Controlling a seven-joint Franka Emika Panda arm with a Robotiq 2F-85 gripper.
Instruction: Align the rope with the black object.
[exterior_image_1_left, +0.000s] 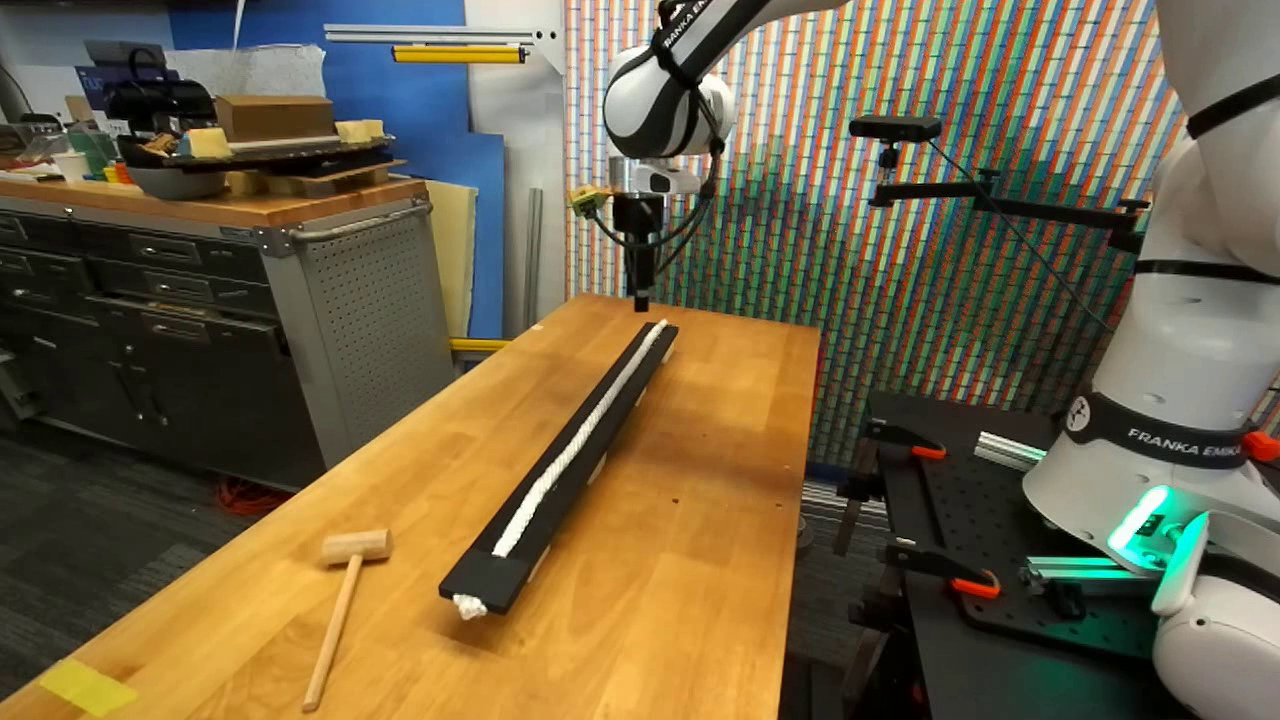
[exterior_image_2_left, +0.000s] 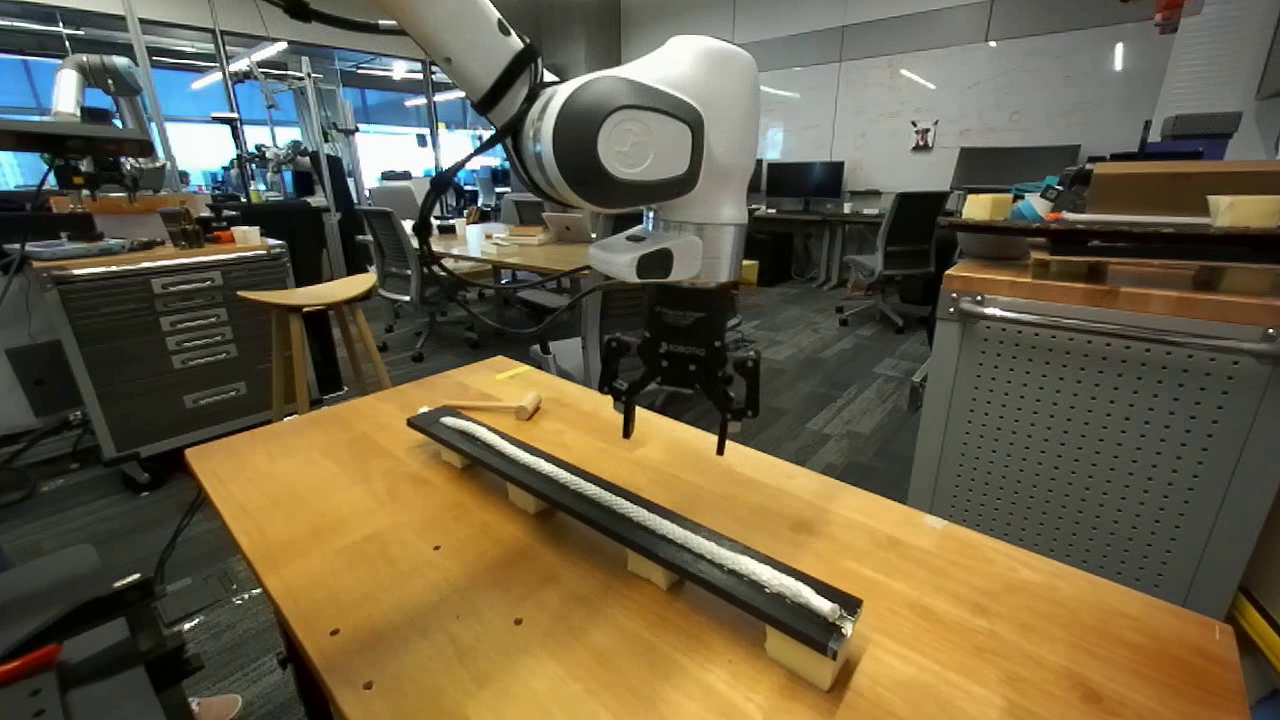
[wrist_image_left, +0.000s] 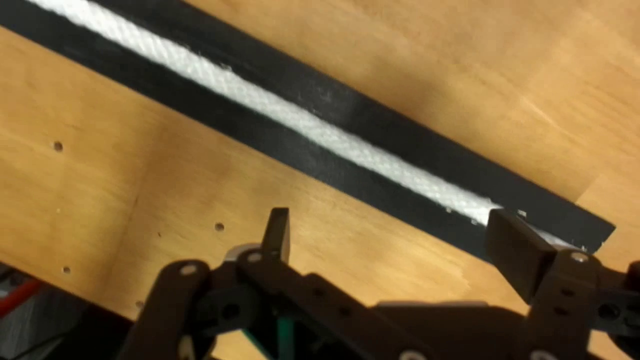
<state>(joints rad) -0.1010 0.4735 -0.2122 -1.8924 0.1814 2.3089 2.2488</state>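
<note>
Braided rope (wrist_image_left: 310, 125) — matt bar (wrist_image_left: 310, 90) — wooden table (exterior_image_1_left: 680, 580)

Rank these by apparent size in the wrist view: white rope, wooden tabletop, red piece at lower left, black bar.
1. Wooden tabletop
2. Black bar
3. White rope
4. Red piece, cut off by the frame

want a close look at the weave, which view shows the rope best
The wrist view: the rope is largest there and its weave shows, though the frame cuts it off and a finger hides part. Both exterior views show more of its length on the bar, but smaller.
</note>
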